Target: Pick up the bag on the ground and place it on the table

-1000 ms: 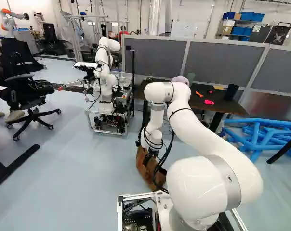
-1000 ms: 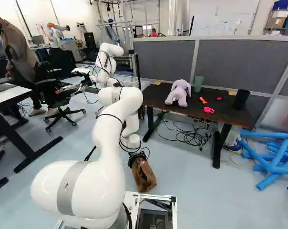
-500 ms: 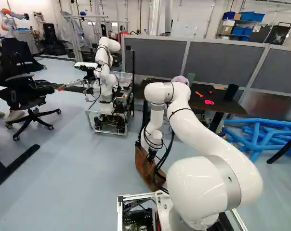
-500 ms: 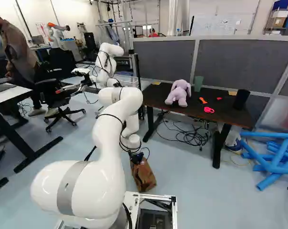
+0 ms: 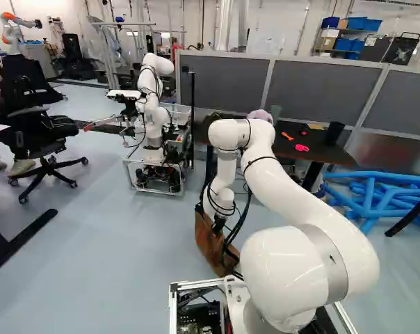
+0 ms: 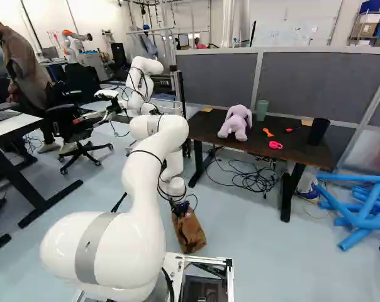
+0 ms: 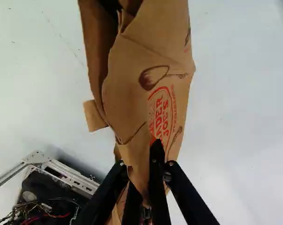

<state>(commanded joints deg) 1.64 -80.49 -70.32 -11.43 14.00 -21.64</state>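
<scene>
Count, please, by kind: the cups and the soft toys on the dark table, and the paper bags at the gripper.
Cups: 2, a green cup and a black cup
Soft toys: 1, a purple toy
Paper bags: 1, a brown bag
Total: 4

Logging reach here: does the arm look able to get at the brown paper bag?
Apparently yes: nothing visible blocks the gripper, which seems shut on a fold of the brown paper bag.

The bag (image 6: 191,234) is brown paper, creased, with red print and dark drawings, its upper part crumpled and folded in; it leans, low down on the near side. The table (image 6: 206,129), dark-topped on black legs, stands upright, farther off and to the bag's right, well apart.
</scene>
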